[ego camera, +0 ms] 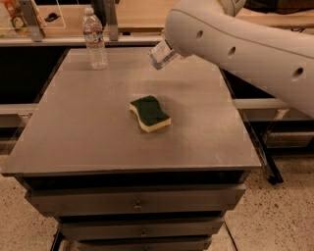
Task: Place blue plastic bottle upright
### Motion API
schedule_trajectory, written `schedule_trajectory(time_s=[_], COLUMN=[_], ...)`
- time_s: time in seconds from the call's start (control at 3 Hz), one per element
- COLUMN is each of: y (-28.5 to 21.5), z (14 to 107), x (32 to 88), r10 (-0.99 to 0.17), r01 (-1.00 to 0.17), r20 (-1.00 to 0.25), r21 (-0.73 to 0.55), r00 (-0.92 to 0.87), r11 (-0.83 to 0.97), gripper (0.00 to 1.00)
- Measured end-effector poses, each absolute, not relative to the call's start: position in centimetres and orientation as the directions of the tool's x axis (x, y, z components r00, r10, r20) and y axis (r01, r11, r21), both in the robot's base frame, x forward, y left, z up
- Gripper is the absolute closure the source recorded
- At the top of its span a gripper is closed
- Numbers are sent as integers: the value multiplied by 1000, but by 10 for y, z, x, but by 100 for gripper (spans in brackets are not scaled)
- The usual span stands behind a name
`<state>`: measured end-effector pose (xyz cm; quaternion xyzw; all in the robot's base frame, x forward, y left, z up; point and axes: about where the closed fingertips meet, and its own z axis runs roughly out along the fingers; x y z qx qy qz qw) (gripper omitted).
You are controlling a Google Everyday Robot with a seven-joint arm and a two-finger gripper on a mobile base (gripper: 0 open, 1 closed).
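Note:
The blue plastic bottle is in the air over the far right part of the grey table. It is tilted, with its free end pointing down and to the left. My gripper is shut on its other end, mostly hidden behind the big white arm link that crosses the upper right of the view. The bottle's cap is not visible.
A second clear bottle with a pale label stands upright at the table's far left. A green and yellow sponge lies near the table's middle. A wooden counter with metal posts runs behind the table. Drawers sit below the front edge.

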<state>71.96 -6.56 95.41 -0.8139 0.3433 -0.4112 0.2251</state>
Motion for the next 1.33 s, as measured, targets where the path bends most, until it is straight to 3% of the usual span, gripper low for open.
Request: schedule_trajectory(time_s=[0.33,1.33], y=[-71,-94], z=[945,950], x=[721,753], r10=[-655,-640], r01=[-252,-45], r20=[640,713], r21=[-610,-657], r00=[403,286], r11=[-751,-753], gripper=[100,100])
